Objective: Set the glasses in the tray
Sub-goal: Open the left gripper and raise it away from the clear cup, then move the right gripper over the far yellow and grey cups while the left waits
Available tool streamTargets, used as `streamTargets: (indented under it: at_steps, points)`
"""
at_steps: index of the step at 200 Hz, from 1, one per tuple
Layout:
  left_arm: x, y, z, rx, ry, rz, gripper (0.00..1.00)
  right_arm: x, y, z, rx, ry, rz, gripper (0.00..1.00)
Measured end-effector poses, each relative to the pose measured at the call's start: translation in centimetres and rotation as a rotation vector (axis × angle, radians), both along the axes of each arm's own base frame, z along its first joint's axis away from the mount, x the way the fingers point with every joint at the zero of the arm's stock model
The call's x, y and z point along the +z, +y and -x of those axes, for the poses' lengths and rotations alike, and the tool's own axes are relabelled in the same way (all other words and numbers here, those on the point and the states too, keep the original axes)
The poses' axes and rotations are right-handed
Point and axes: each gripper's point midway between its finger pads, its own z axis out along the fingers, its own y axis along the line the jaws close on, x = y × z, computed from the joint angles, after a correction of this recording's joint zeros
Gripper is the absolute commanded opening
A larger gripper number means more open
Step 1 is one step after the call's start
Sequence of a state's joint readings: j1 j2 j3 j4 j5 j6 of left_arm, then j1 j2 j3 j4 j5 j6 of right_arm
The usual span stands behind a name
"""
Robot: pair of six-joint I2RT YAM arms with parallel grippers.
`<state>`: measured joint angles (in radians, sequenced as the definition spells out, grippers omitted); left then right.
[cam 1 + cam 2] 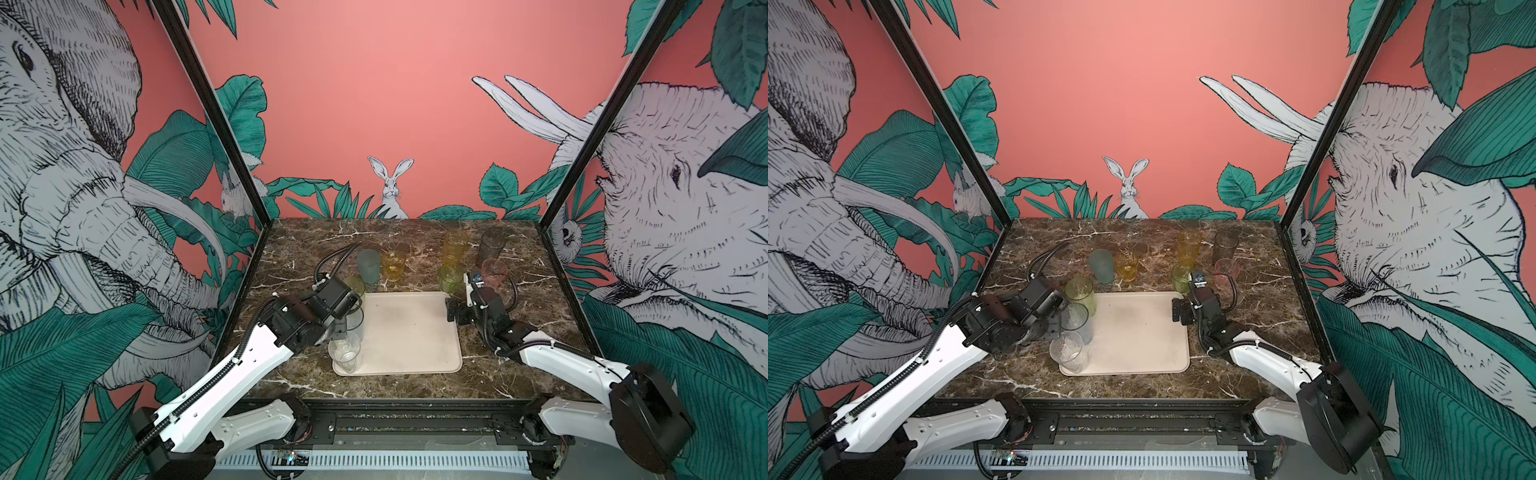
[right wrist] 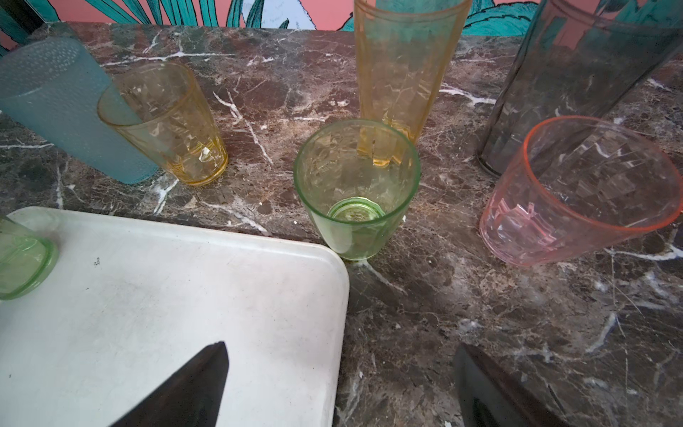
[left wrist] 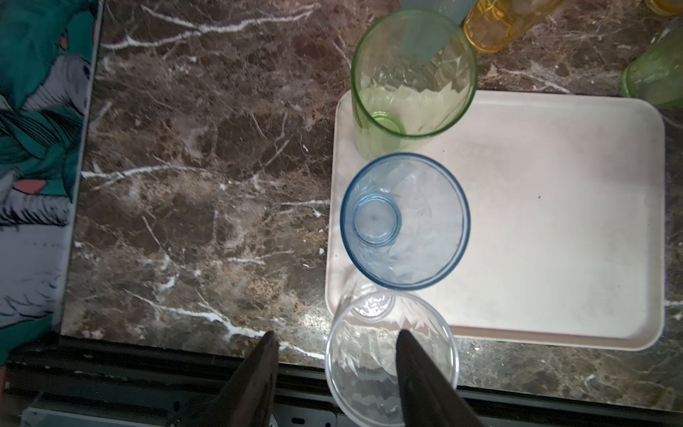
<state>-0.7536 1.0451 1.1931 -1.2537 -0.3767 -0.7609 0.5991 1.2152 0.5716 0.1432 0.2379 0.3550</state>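
Three of nine glasses are standing on the tray (image 1: 411, 332) as two robot arms are working through a tidying job on a marble-patterned desk (image 2: 480, 314). The tall green glass (image 3: 412, 74), the blue glass (image 3: 404, 222) and the clear glass (image 3: 362, 362) are lining the tray's left edge, all upright, with the clear glass sitting at the front left corner in both top views.

The left gripper (image 3: 335, 332) is hovering over that clear glass. Its fingers are standing spread, one outside the wall and the other over the mouth. No pinch is showing, and the glass appears to be resting on its own base. By the look of it, this placement is as good as finished.

Six glasses are waiting on the bare desk behind the tray. The teal glass (image 2: 55, 107) and the short amber glass (image 2: 166, 122) are standing side by side behind the tray's far left. The tall amber glass (image 2: 403, 70), the grey glass (image 2: 576, 74) and the pink glass (image 2: 580, 192) are grouped at the far right. The short green glass (image 2: 356, 185) is sitting just beside the tray's far right corner.

The right gripper (image 2: 342, 345) is hanging above that corner with its fingers wide apart and holding nothing, facing the short green glass. About a third of the job is looking done. Most of the tray is lying bare, so room for the rest is not looking like a worry.
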Motion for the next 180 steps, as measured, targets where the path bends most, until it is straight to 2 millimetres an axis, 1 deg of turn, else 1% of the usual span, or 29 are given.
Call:
streamTargets:
  at_steps: [21, 35, 57, 83, 106, 142, 180]
  points:
    - [0.5, 0.9, -1.3, 0.021, -0.021, -0.006, 0.6, 0.5, 0.3, -0.1, 0.009, 0.002, -0.007, 0.97]
    - [0.8, 1.6, -2.3, 0.041, -0.036, 0.0, 0.61, 1.2, 0.6, -0.3, 0.018, 0.003, -0.014, 0.96]
    - [1.3, 2.2, -4.0, 0.059, -0.07, 0.023, 0.63, 3.4, 1.5, -0.9, 0.036, -0.004, -0.036, 0.95]
    - [1.8, 2.6, -5.8, 0.071, -0.11, 0.072, 0.65, 6.2, 3.0, -1.9, 0.07, -0.012, -0.072, 0.93]
    - [1.7, 3.2, -7.1, 0.083, -0.122, 0.095, 0.66, 7.7, 4.4, -2.7, 0.1, 0.01, -0.095, 0.91]
    - [0.9, 3.9, -8.1, 0.088, -0.119, 0.111, 0.67, 9.3, 6.7, -4.2, 0.139, 0.045, -0.119, 0.9]
    - [-0.8, 4.7, -8.1, 0.091, -0.093, 0.117, 0.68, 11.0, 8.6, -5.9, 0.162, 0.062, -0.113, 0.91]
